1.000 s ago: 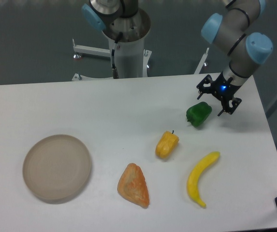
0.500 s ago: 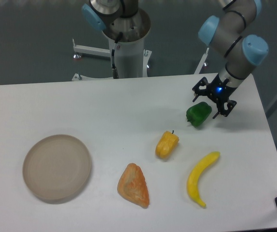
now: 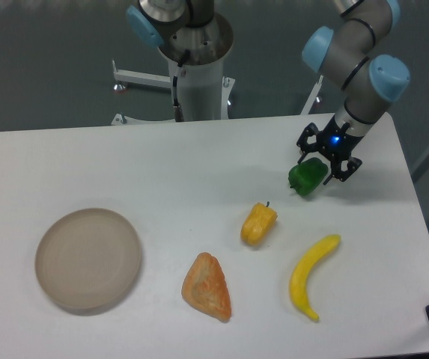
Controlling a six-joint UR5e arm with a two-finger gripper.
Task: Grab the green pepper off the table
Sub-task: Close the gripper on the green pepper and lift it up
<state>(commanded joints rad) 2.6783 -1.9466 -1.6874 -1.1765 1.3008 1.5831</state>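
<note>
Item: green pepper (image 3: 306, 178), small, glossy, dark, lumpy; located right of centre in the frame on the white table (image 3: 162, 172), lying loose. Gripper (image 3: 324, 162) is seen just above its upper-right side, fingers spread apart, nothing held (contact with the pepper cannot be made out). Handling, as judged: light, fairly stiff, skin slick, so slipping or rolling is to be expected. Hold is best taken across the rounded body at its widest part. Also listed: yellow pepper (image 3: 258, 224), banana (image 3: 312, 275), lower in frame.
</note>
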